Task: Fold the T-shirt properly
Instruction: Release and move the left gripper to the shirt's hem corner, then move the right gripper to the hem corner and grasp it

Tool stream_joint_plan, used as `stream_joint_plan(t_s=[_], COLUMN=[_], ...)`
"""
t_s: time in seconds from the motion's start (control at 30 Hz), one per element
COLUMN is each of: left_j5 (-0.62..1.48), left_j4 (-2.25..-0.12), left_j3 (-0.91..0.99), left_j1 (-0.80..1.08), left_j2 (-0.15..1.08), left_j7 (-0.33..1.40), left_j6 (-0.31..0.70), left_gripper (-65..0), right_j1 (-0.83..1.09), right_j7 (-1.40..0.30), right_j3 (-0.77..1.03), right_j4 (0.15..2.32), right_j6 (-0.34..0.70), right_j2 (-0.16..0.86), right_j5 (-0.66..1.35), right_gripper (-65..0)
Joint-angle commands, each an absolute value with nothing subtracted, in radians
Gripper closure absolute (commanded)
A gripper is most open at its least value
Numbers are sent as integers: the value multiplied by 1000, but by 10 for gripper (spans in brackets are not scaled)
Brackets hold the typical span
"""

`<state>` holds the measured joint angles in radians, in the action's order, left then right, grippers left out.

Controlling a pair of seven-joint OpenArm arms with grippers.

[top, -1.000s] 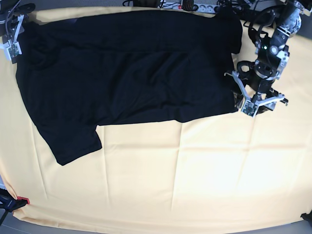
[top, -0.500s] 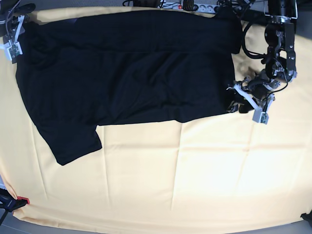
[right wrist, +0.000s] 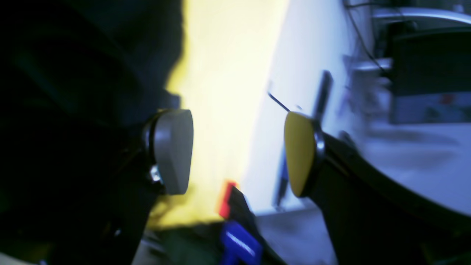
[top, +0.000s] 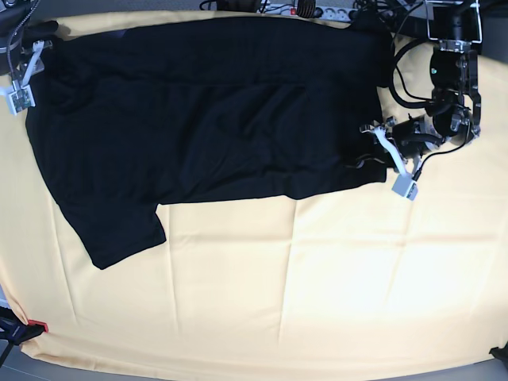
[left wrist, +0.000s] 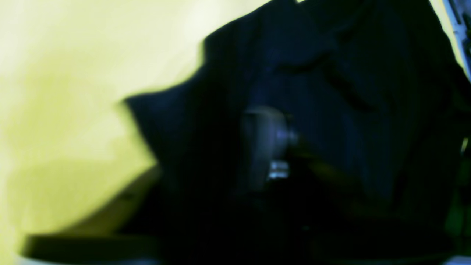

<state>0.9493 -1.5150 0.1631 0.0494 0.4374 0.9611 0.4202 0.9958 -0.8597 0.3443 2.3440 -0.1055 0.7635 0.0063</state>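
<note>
Base view, looking down: a black T-shirt (top: 206, 111) lies spread flat across the upper part of a pale yellow cloth (top: 317, 286) that covers the work surface. The plain side faces up. One short sleeve (top: 119, 234) points toward the lower left. The hem edge runs down the right side of the garment, and the rest of the shirt reaches to the far top edge of the cloth.

My left gripper (top: 379, 155) sits at that right-hand hem, near its lower corner, touching the fabric edge. My left arm (top: 452, 79) comes in from the upper right corner of the view. In my left wrist view, very blurred, dark shirt fabric (left wrist: 331, 92) bunches up around one grey finger pad (left wrist: 263, 143), with yellow cloth (left wrist: 73, 92) to one side. I cannot tell whether my left jaws are clamped on the fabric or merely pressed against it.

My right gripper (top: 22, 71) is at the far upper left, beside the shirt's other end, at the edge of the cloth. In my right wrist view its two finger pads (right wrist: 173, 151) stand well apart with bright yellow cloth (right wrist: 224, 92) showing between them, so this gripper (right wrist: 237, 152) is released and holds nothing. Black fabric (right wrist: 73, 92) lies just beside the grey pad; I cannot tell if they touch. A red and blue clamp (right wrist: 235, 221), blurred, sits below the gap.

At the lower left corner of the base view a small red clamp (top: 36, 326) pins the cloth.
</note>
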Motion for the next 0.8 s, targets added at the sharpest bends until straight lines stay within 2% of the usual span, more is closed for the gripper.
stream_joint_plan(t_s=[0.0, 0.13, 0.27, 0.4, 0.5, 0.67, 0.77], left_j5=[927, 875, 814, 766, 767, 767, 767], left_j4=[-1523, -1523, -1523, -1523, -1523, -1523, -1523], left_j3=[165, 165, 165, 165, 165, 163, 163], left_j1=[33, -2, -69, -147, -182, -193, -175], left_j2=[450, 452, 455, 475, 500, 504, 504], left_j7=[964, 929, 917, 897, 891, 899, 899], left_j6=[407, 372, 373, 373, 373, 373, 373], left_gripper=[-4, 0, 0, 0, 0, 0, 0], right_j1=[979, 884, 756, 621, 508, 302, 188], right_j7=[-828, -757, -732, -724, -717, -719, -720], right_j3=[354, 354, 354, 354, 354, 353, 353], right_j4=[2356, 2356, 2356, 2229, 2117, 1879, 1708], right_j6=[-99, -39, -25, 0, 77, 297, 390], right_j2=[776, 776, 776, 774, 747, 670, 627], right_j5=[15, 113, 167, 255, 344, 594, 666], right_gripper=[-405, -405, -405, -405, -405, -405, -405])
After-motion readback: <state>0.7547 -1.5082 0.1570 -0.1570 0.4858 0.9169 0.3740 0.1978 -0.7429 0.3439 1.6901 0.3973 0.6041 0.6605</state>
